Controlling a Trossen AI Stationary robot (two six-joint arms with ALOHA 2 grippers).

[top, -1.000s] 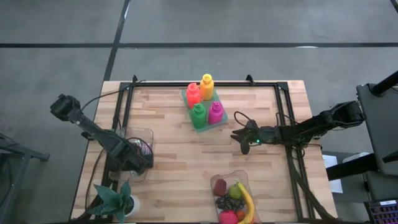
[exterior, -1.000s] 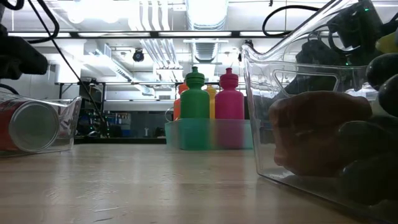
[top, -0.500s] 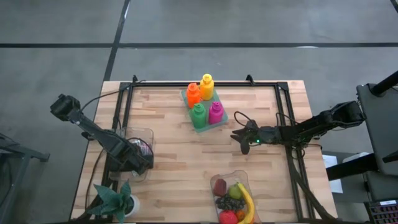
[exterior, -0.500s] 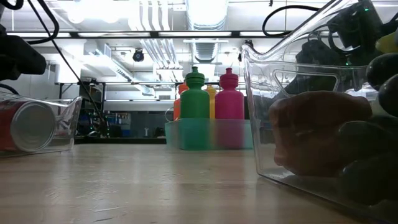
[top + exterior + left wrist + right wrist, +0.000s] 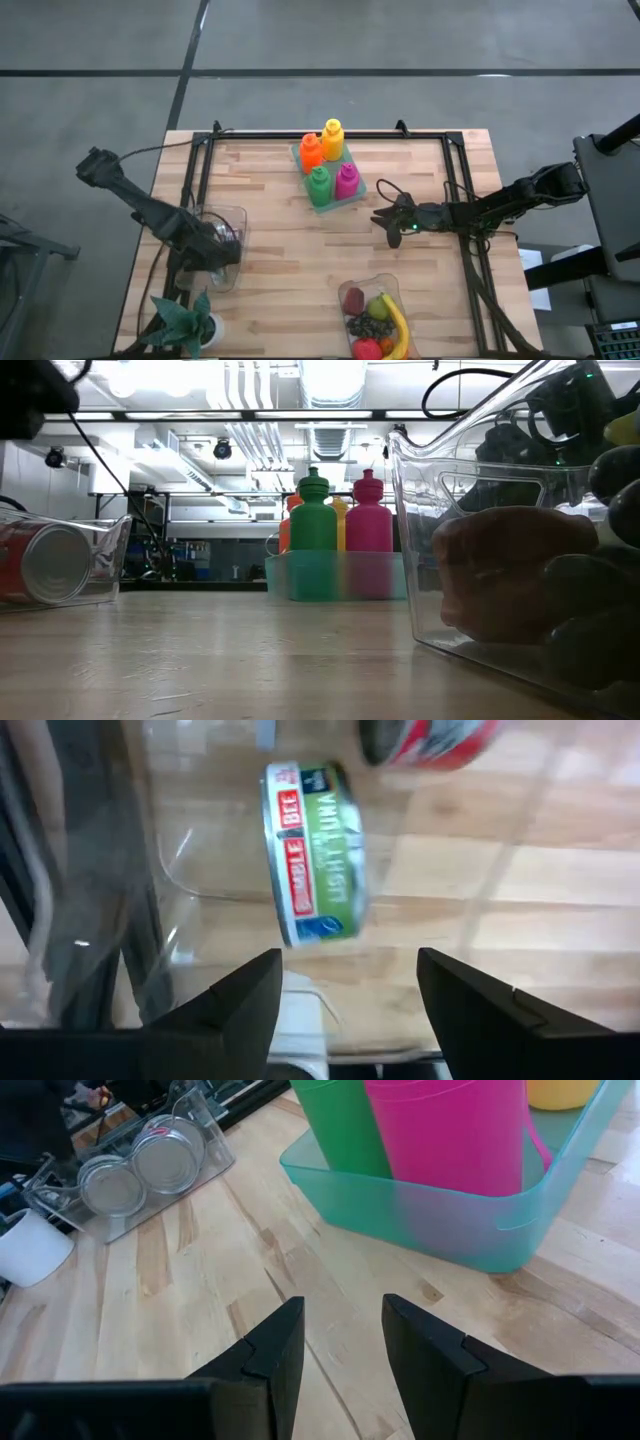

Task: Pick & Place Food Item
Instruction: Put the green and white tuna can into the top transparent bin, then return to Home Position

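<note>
Left gripper (image 5: pixel 222 250) over the clear bin (image 5: pixel 232 215) at the table's left edge, fingers (image 5: pixel 232 1010) apart with nothing between them. Below those fingers, inside the bin, a green-labelled tuna can (image 5: pixel 315 850) lying on its side, free of the gripper; beside it a red can (image 5: pixel 430 742), only partly in the left wrist view. From table height, the same bin (image 5: pixel 95 565) with a red can (image 5: pixel 45 565) lying end-on toward the camera.

Right gripper (image 5: pixel 388 219) low over the bare wood right of centre, near the teal tray (image 5: pixel 352 192) and apart from it. Fingers (image 5: pixel 268 1355) a little apart, empty, pointing toward the tray (image 5: pixel 440 1220).

Upright in the tray, four bottles: orange (image 5: pixel 311 152), yellow (image 5: pixel 333 139), green (image 5: pixel 319 185), pink (image 5: pixel 346 180).

At the near edge, a clear tub (image 5: pixel 395 290) of fruit: banana (image 5: pixel 397 325), dark grapes (image 5: pixel 373 326), a red piece (image 5: pixel 354 300). Potted plant (image 5: pixel 185 322) at the near left corner of the table (image 5: pixel 280 270).
</note>
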